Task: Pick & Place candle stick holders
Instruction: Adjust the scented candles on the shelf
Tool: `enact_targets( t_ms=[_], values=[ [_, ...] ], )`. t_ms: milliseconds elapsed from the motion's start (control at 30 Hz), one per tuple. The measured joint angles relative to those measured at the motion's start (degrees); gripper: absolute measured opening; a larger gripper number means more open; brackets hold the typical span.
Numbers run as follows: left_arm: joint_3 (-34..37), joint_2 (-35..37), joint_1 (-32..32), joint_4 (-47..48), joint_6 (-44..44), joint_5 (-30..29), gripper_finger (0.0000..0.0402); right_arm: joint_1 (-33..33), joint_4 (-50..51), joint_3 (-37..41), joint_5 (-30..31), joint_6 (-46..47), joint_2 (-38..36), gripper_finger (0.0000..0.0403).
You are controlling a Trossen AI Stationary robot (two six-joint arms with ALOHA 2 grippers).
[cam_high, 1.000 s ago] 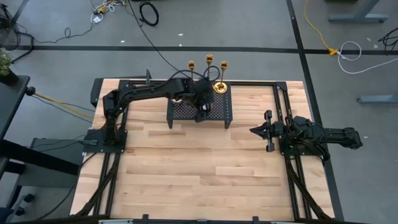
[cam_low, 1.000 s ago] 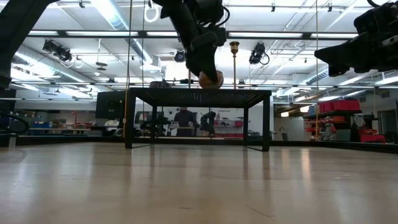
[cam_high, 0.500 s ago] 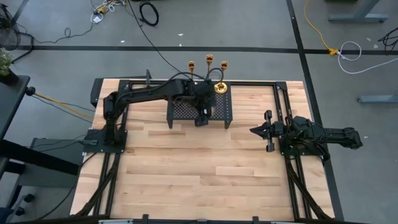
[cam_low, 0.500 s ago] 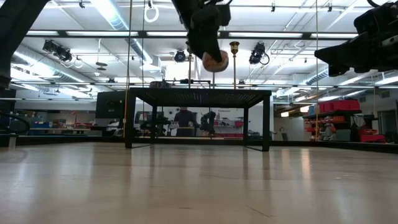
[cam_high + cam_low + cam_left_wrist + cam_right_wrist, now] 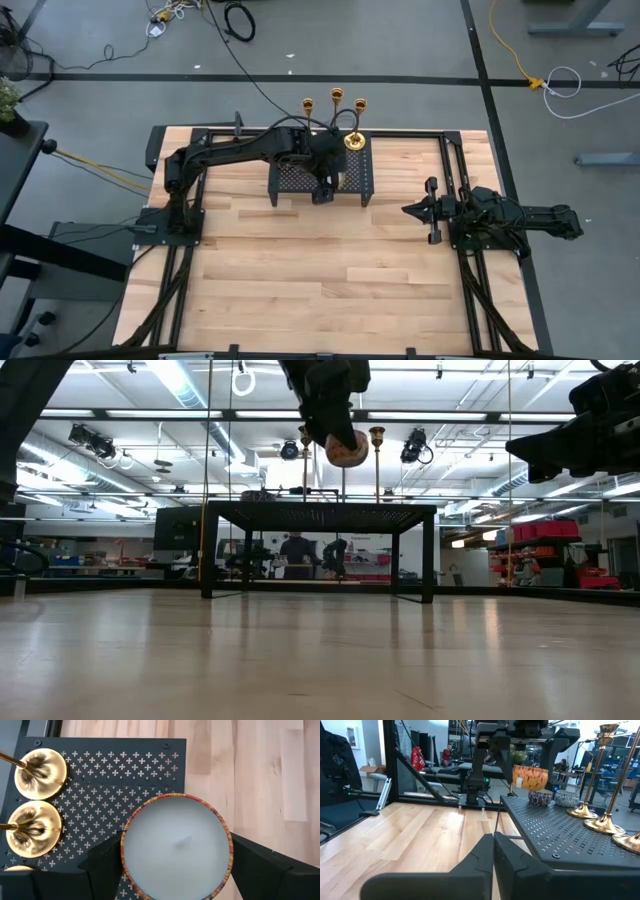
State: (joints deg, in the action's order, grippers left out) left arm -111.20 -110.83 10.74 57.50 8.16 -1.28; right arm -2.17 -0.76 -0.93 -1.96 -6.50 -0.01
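Candlesticks (image 5: 334,101): three gold ones standing upright in a row on the black mesh rack (image 5: 357,178), along the rack's far edge, bases close together. In the left wrist view two round bases (image 5: 40,766) show fully on the mesh and a third only as a sliver at the picture's edge. In the right wrist view their stems (image 5: 602,775) rise from flared bases at the rack's far side.

Left gripper (image 5: 323,188) is over the rack, raised above its top, fingers spread wide around a round candle tin (image 5: 176,845) with a multicoloured rim and pale wax. Tin is pinched on both sides and is off the mesh; low view shows it hanging above the rack top (image 5: 346,450). Right wrist view shows it as an orange patterned tin (image 5: 530,776) between the dark fingers, with two smaller patterned tins (image 5: 540,797) sitting on the rack below and behind it, near the candlesticks.

Right gripper (image 5: 412,210) sits at the right side of the tabletop (image 5: 330,270), well apart from the rack, pointing toward it, fingers pressed together, nothing in them.

Rack stands at the far middle of the tabletop on four legs. No candlestick is touched by either gripper.
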Motion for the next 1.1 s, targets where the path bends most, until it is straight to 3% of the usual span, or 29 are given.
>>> enact_targets(
  t_ms=[767, 1100],
  values=[
    [0.05, -0.04, 0.59, 0.00, 0.04, 1.59, 0.0311, -0.01, -0.01, 0.02, 0.00, 0.00, 0.00, 0.0013],
    [0.09, -0.07, 1.03, -5.36, 0.00, 1.58, 0.0311, -0.01, -0.01, 0.02, 0.00, 0.00, 0.00, 0.0013]
  ],
)
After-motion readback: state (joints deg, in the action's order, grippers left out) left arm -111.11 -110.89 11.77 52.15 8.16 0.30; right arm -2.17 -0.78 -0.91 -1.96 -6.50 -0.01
